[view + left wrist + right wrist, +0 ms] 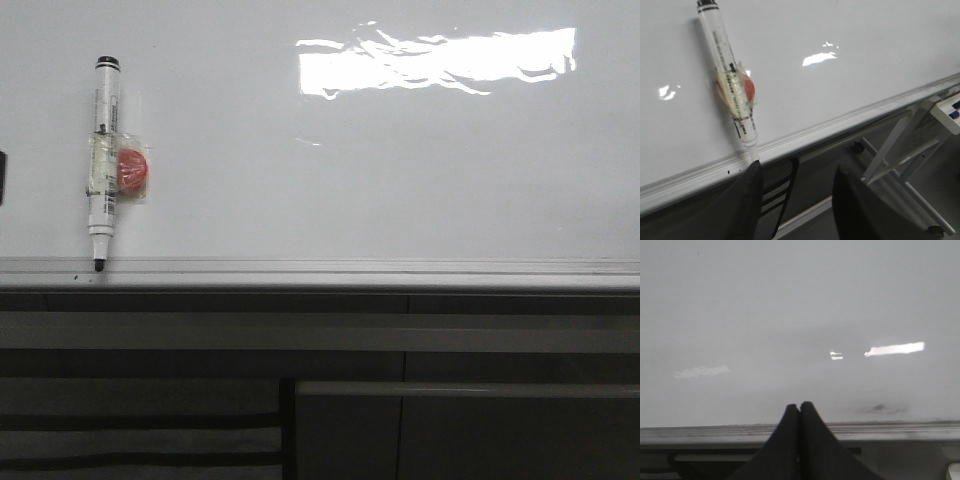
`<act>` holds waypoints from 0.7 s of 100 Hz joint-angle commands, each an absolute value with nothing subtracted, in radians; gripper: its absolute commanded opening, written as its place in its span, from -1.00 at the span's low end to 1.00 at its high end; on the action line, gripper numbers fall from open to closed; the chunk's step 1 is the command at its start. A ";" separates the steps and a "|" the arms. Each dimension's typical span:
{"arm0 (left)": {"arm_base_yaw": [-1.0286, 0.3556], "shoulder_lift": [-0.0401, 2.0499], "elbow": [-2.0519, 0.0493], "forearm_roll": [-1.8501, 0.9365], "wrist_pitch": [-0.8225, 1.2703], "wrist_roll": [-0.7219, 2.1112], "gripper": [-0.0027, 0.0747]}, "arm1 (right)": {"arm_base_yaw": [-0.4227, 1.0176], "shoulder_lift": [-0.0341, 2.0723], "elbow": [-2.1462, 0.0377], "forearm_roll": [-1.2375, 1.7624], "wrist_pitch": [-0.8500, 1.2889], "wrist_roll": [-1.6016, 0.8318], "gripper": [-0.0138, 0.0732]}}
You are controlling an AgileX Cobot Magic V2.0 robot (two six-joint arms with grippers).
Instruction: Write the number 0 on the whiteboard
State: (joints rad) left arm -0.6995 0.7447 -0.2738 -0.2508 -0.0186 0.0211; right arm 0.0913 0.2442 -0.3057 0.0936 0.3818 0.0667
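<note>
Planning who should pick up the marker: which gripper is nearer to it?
Left. The left gripper, open, sits just below the marker, whose tip rests on the whiteboard ledge. The right gripper, shut, faces bare board; no marker shows in its view.

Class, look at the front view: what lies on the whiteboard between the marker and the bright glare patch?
Nothing: in the front view the whiteboard is bare white between the marker and the glare patch; no 0 is drawn yet.

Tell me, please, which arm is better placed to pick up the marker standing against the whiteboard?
The left: its open gripper sits just below the white, black-capped marker on the glossy whiteboard. The right gripper is shut, no marker in its view.
</note>
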 commanded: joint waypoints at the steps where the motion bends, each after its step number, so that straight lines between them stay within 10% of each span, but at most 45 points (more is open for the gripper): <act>1: -0.713 0.826 -0.301 -0.287 -0.181 0.021 -0.23 | 0.094 0.261 -0.330 0.097 0.300 0.060 -0.84; 70: -0.713 1.205 -0.306 -0.346 -0.630 0.000 -0.15 | 0.094 0.261 -0.330 0.097 0.292 0.060 -0.84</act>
